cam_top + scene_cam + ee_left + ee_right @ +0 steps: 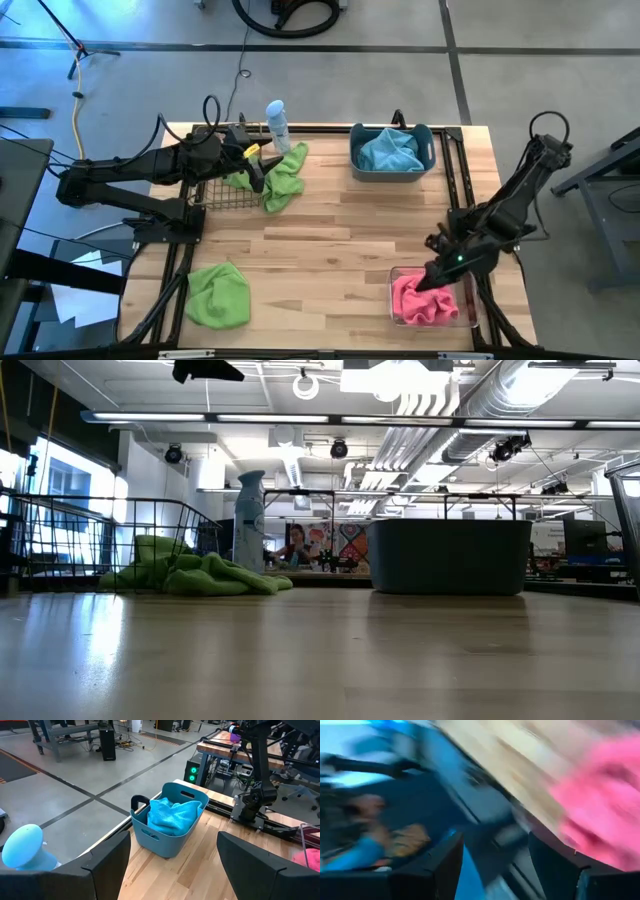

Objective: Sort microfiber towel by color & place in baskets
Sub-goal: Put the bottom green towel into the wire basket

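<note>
1. The left gripper [262, 172] hangs over the black wire basket [222, 196], jaws wide open and empty; a green towel [282, 177] drapes over the basket's edge onto the table, probably only half inside.
2. The right gripper [432, 279] is well above the pink towel [424, 300] in the clear box [470, 312], jaws apart, holding nothing.
3. The blue towel [391, 151] lies in the grey-blue tub [430, 148].
4. A second green towel [218, 293] lies on the table, unsorted.

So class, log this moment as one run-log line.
left gripper: open, over wire basket | right gripper: open, above pink towel | green towel: unsorted
</note>
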